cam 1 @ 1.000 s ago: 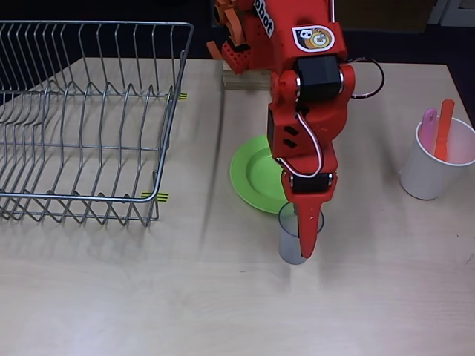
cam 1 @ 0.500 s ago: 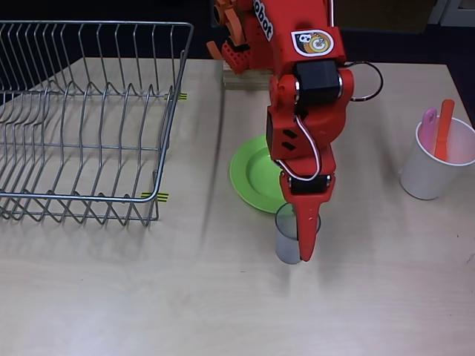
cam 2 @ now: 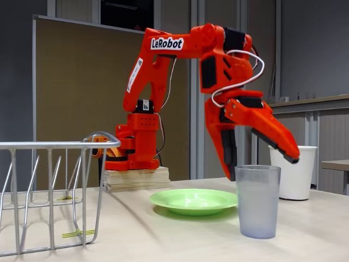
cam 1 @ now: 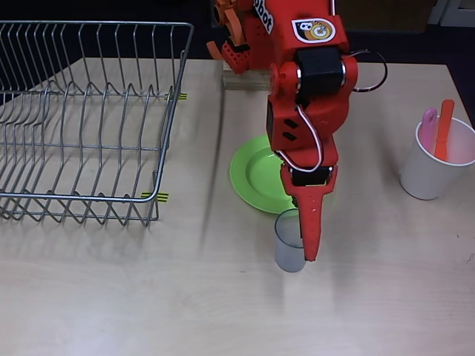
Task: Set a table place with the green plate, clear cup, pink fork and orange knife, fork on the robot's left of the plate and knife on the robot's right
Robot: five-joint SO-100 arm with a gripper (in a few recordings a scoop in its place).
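The clear cup (cam 1: 288, 243) (cam 2: 257, 202) stands upright on the table just in front of the green plate (cam 1: 254, 175) (cam 2: 193, 200). My gripper (cam 1: 306, 245) (cam 2: 263, 166) is open around the cup's rim. In the fixed view one finger hangs behind the cup and the pointed finger is lifted up and to the right, clear of it. The pink fork (cam 1: 429, 124) and the orange knife (cam 1: 445, 127) stand upright in a white cup (cam 1: 430, 167) (cam 2: 297, 172) at the right of the table.
A wire dish rack (cam 1: 82, 119) (cam 2: 49, 191) fills the left of the table. The arm's base sits on a wooden block (cam 1: 241, 78) (cam 2: 136, 179) at the back. Bare tabletop (cam 1: 223, 311) runs along the front edge.
The arm has lifted slightly. The clear cup has shifted slightly left and forward.
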